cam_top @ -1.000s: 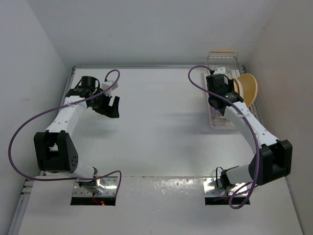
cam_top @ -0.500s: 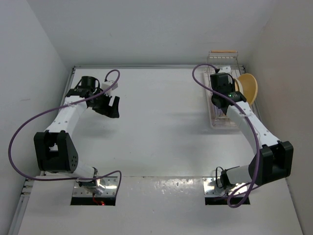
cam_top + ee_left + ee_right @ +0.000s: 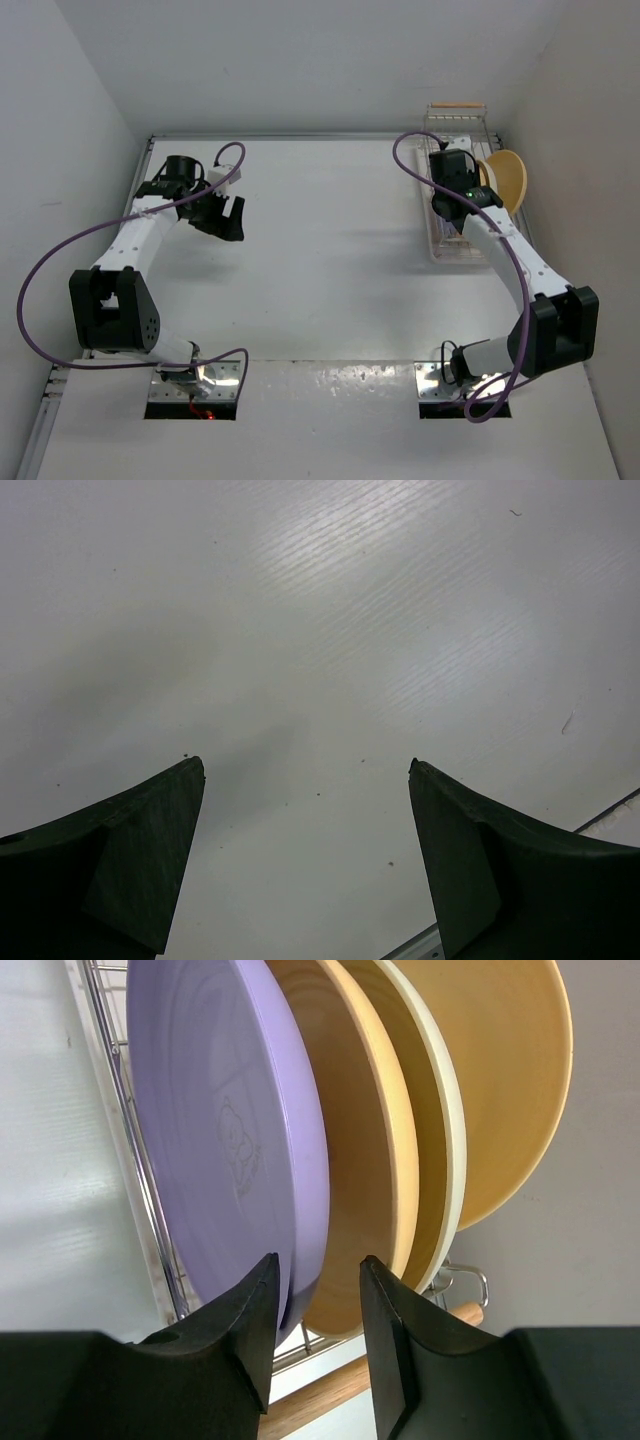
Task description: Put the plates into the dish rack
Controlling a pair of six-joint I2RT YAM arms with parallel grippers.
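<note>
Dish rack (image 3: 445, 256): white wire frame at the far right of the counter (image 3: 320, 270), close to the right wall. One wooden handle (image 3: 458, 105) shows at its far end.
Plates: all four stand on edge in the rack, side by side and leaning the same way. In the right wrist view they run, left to right, lavender plate (image 3: 220, 1130), first yellow-orange plate (image 3: 360, 1140), cream plate (image 3: 452, 1150), second yellow-orange plate (image 3: 500, 1080).
Right tool (image 3: 318, 1265): over the rack, at the plates' rims, its jaws parted by a narrow gap. The edge of the lavender plate and a strip of the first yellow-orange plate lie in that gap.
Right tool, contact: neither finger is seen pressing on a plate, and whether either one touches cannot be told.
Left tool (image 3: 305, 770): jaws spread wide with nothing between them, above bare counter at the far left, well apart from the rack.
Hidden, top view: the right arm covers most of the rack. The second yellow-orange plate and the cream plate's rim show, beside the wrist on the wall side.
Cut off, right wrist view: the plates' tops run out of frame. The rack shows only as wires left of the lavender plate and below the plates, and a wooden bar at the bottom; which end that bar belongs to cannot be told.
Hard to make out: a faint raised mark on the lavender plate's face, its shape unclear.
</note>
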